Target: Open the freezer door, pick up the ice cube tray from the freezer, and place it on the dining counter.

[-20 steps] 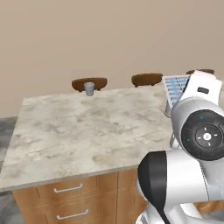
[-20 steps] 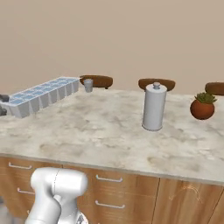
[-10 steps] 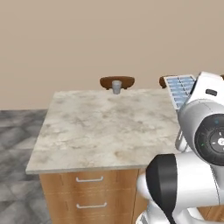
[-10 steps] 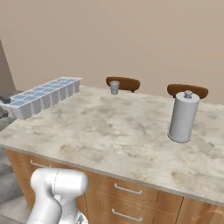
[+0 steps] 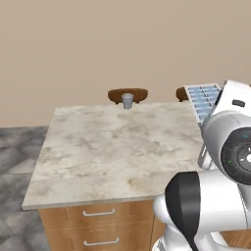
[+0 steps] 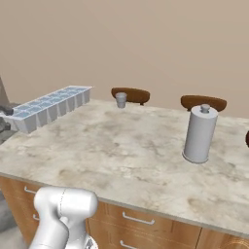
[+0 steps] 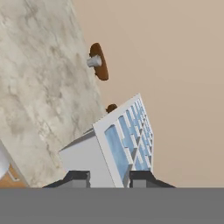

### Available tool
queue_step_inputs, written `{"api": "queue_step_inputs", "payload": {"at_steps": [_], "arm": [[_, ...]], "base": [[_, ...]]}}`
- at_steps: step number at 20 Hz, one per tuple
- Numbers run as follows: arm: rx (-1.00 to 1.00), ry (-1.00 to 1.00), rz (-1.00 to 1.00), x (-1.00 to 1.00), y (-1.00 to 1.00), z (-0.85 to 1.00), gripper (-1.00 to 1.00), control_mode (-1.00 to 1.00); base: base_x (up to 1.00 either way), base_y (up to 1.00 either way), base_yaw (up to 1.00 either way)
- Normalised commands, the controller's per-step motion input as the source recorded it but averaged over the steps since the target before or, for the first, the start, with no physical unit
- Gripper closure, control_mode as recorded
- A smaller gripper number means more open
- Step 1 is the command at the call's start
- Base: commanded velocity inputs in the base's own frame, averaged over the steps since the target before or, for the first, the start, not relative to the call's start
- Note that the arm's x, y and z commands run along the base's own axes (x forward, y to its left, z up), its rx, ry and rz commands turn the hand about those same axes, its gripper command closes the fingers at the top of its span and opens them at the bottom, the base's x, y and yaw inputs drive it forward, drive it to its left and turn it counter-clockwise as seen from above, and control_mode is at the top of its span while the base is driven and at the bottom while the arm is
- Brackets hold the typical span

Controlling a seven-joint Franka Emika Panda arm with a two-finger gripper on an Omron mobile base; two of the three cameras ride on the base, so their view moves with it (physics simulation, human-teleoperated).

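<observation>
Room: plain beige wall behind, grey stone floor at the left.
Worktop: dining counter [image 6: 121, 151], beige marbled top over wooden drawers with silver handles.
Stools: brown seats [image 6: 130, 95] along the far edge.
Paper towel roll: grey cylinder [image 6: 199, 134] upright near the right end.
Ice cube tray [image 6: 48, 107]: white with pale-blue cells, held level above the worktop's left edge.
Hand [image 7: 109, 178]: clamped on the tray's near end.
Cup: small grey cup [image 5: 127, 101] at the far edge.
</observation>
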Motion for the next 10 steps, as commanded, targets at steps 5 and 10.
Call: {"api": "queue_step_inputs", "payload": {"at_steps": [5,10], "arm": [[0.0,0.0,-0.13,0.55,0.0,0.0,1.0,-1.0],[0.0,0.0,-0.14,0.67,0.01,0.0,1.0,-1.0]], "base": [[0.0,0.0,0.0],[0.0,0.0,0.0]]}}
